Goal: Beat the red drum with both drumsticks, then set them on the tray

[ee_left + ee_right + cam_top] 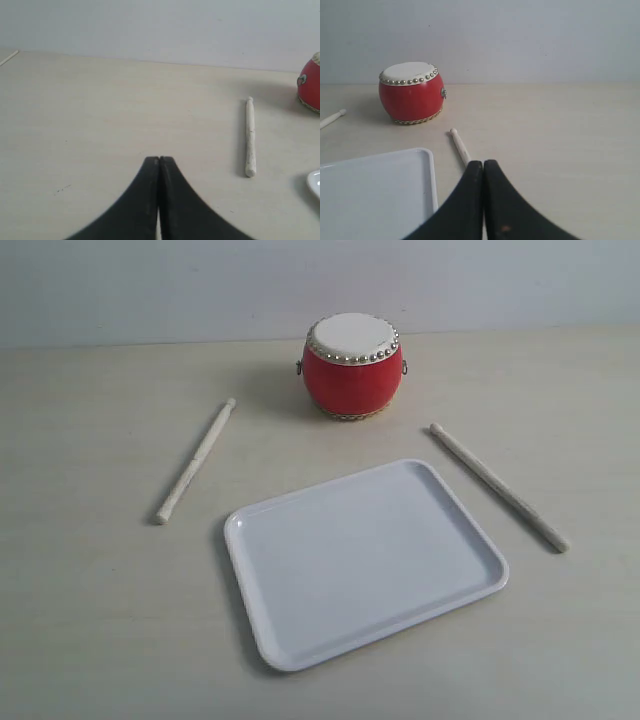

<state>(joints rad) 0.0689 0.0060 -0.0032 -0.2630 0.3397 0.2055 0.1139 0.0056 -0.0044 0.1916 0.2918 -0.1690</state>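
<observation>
Pale wood-grain table (100, 620) runs back to a plain light wall (150, 280). The red drum (352, 370) stands upright near the far edge, cream skin up. The white tray (365, 560) lies nearer than the drum, turned at a slight angle and with nothing on it. The left drumstick (195, 460) lies flat on the table beside the tray's left side, apart from it, its small tip angled toward the drum. The right drumstick (497, 485) lies flat beside the tray's right side, its tip also toward the drum.

The left gripper (159, 162) has its two black fingers pressed together with nothing between them. The left drumstick lies well apart from it on the table, between it and the drum.

The right gripper (483, 165) is likewise closed and empty. The right drumstick's tip shows just beyond its fingertips, and the shaft runs out of sight behind them; they do not touch.
</observation>
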